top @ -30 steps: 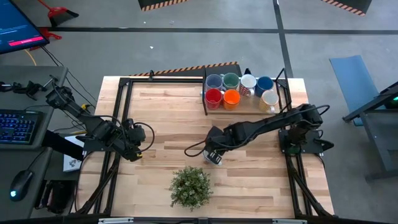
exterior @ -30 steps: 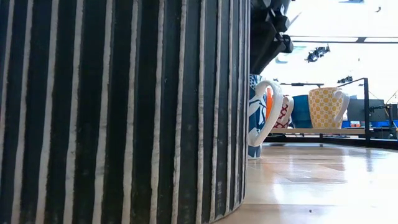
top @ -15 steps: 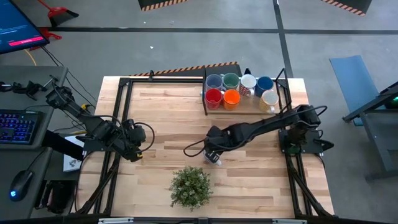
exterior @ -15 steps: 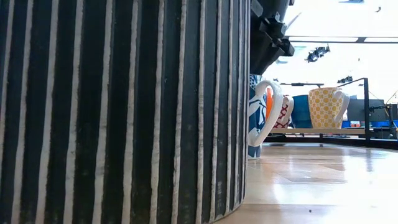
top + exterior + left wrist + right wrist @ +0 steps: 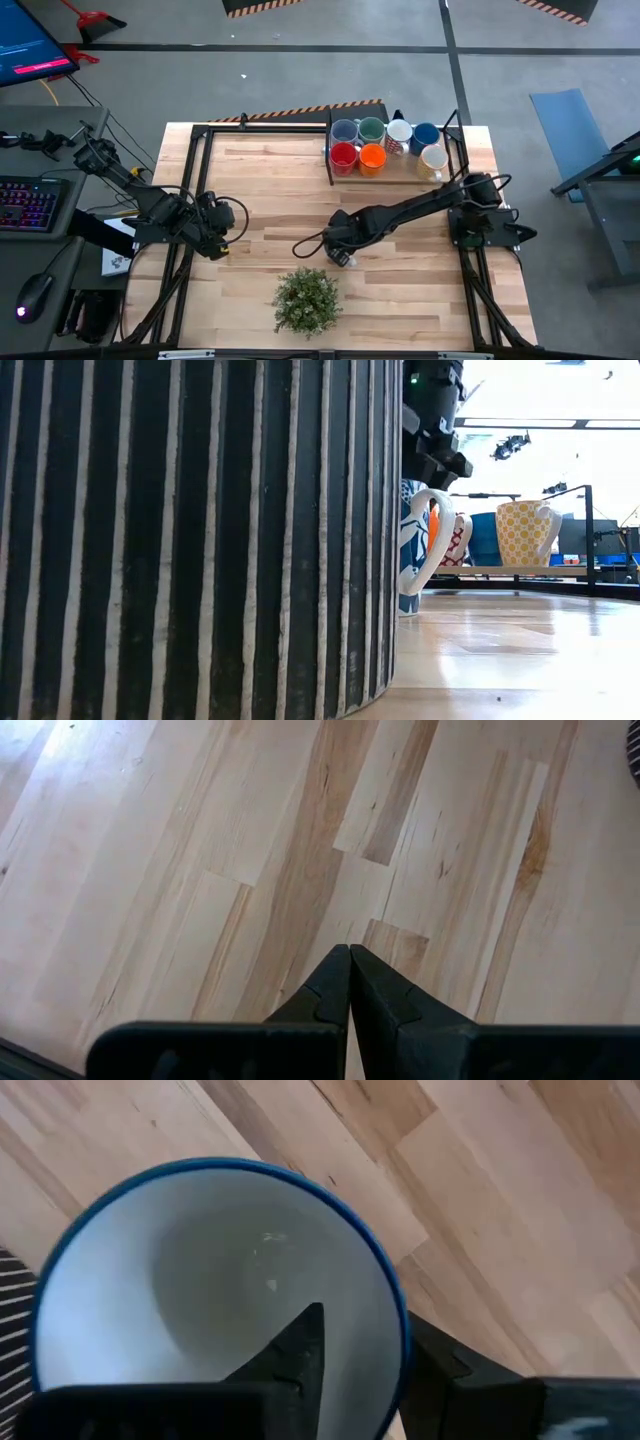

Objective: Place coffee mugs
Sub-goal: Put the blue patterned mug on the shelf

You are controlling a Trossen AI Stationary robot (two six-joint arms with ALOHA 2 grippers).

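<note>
Mugs (image 5: 387,145) sit in a bunch at the top middle of the table (image 5: 270,190). One blue-rimmed mug (image 5: 215,1275) has its rim between the right gripper's open fingers near the middle, above the plant (image 5: 306,299). Left gripper (image 5: 349,960) rests at the left, fingers pressed together.

The left tool (image 5: 349,952), its fingers pressed together, hangs over the wooden table (image 5: 200,840).

The right gripper (image 5: 341,255) now sits a little lower over the blue-rimmed mug (image 5: 215,1285) than a second ago. Seen from table height, the arm's dark hardware (image 5: 435,415) stands lower above the mug's handle.
</note>
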